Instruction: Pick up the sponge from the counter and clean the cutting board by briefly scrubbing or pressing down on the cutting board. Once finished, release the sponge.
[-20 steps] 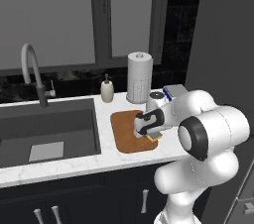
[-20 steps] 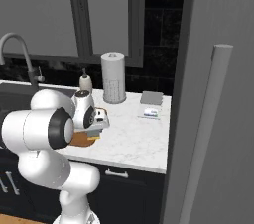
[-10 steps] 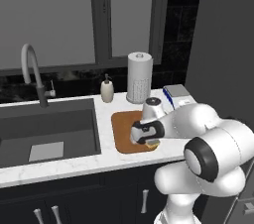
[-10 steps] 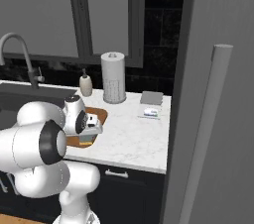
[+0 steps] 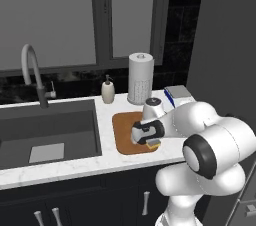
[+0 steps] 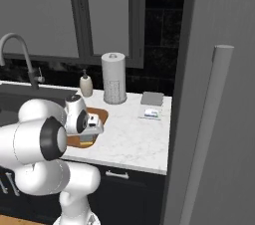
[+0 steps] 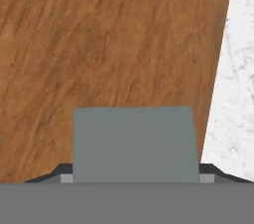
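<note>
Sponge (image 7: 134,143), clamped in the tool (image 5: 150,139), sits near the cutting board (image 5: 124,129) edge; it may slide onto the counter (image 7: 235,84)

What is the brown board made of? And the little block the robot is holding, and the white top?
The cutting board looks like wood: brown with streaky grain, matte. The sponge seems soft foam, yellow with a grey-green top layer. The counter looks like polished marble, white with faint grey veins, though it could be imitation.
</note>
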{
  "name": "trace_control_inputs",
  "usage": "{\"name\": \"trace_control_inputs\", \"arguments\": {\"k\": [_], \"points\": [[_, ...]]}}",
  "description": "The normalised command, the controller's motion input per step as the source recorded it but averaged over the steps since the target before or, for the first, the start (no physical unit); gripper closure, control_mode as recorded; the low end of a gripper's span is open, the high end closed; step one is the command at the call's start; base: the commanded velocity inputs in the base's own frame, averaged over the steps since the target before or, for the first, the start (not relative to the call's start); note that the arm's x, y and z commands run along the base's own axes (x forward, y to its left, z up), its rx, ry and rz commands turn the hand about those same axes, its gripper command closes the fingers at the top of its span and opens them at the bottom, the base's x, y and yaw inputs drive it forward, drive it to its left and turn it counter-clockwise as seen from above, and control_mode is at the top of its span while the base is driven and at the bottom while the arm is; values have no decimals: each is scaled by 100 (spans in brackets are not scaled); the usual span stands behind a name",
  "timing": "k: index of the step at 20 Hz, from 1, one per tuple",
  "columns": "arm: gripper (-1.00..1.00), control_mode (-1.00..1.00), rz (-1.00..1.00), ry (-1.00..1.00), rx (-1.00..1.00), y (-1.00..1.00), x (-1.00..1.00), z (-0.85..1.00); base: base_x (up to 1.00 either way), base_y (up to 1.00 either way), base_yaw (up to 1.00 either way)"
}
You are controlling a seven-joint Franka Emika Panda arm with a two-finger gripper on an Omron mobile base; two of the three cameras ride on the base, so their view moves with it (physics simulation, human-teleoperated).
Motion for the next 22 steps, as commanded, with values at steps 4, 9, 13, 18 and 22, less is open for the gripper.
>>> {"name": "trace_control_inputs", "arguments": {"k": [4, 9, 13, 18, 22], "points": [[100, -100, -4, -5, 0, 0, 8, 0, 0, 0, 0], [100, -100, -3, -4, 0, 0, 23, -13, 0, 0, 0], [100, -100, -3, -1, 0, 0, 36, -8, 0, 0, 0], [100, -100, -1, -1, 2, -1, 33, -9, 0, 0, 0], [100, -100, 0, -3, 6, -4, 33, -26, 0, 0, 0]]}}
